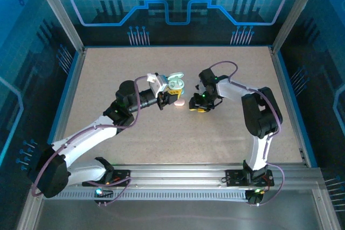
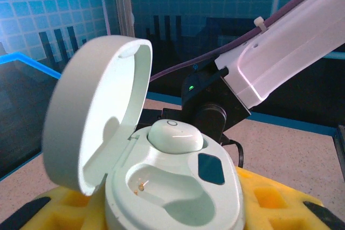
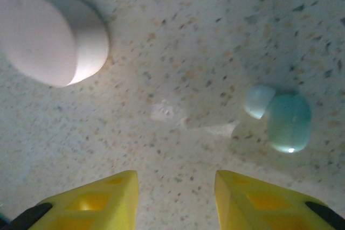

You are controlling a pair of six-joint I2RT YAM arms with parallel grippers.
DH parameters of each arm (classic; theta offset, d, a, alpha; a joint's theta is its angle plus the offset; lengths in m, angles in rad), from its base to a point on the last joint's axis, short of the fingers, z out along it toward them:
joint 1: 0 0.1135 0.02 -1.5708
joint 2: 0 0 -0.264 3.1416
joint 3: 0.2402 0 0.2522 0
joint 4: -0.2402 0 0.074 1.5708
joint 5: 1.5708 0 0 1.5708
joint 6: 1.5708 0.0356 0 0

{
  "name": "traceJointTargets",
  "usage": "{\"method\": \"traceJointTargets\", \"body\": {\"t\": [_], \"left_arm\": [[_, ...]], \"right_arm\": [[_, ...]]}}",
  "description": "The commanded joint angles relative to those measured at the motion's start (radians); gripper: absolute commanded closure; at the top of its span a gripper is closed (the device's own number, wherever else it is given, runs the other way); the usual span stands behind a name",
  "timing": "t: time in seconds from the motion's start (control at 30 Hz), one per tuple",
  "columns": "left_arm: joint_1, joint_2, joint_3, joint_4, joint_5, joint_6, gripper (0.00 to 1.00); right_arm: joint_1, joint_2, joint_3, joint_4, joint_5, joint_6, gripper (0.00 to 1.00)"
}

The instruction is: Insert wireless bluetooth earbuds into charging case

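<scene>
Left gripper [image 1: 164,99] grasps the open charging case [image 2: 161,187] at mid-bench, lid raised. One whitish earbud [image 2: 175,136] sits in the far socket. Right gripper [image 3: 175,197] is released, above bare bench [image 3: 178,52]. A pale blue earbud [image 3: 288,122] lies ahead-right of it and a closed pink case [image 3: 48,36] ahead-left. All lie well clear of the bench edges.

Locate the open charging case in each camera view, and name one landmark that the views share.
Top external: the open charging case at table centre, by the left arm's tip.
Left wrist: the case at lower centre, lid raised to the left, between the yellow left fingers.
Shared landmark: the right arm's white link, beyond the case.
</scene>
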Motion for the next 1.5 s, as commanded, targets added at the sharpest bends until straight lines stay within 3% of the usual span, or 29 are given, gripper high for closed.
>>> {"method": "traceJointTargets", "body": {"t": [0.0,0.67,1.03,1.47], "left_arm": [[-0.002,-0.025,-0.011,-0.001,-0.012,0.02,0.74],[-0.002,-0.018,-0.011,-0.001,-0.011,0.018,0.74],[-0.002,-0.022,-0.011,0.002,-0.01,0.013,0.74],[-0.003,-0.022,-0.014,0.003,-0.012,0.015,0.74]], "right_arm": [[0.01,0.027,0.042,-0.002,0.075,0.024,0.57],[-0.008,0.077,0.102,-0.069,0.244,-0.014,0.56],[-0.025,0.105,0.148,-0.044,0.192,-0.027,0.56],[-0.012,0.17,0.218,-0.085,0.217,-0.063,0.63]]}}
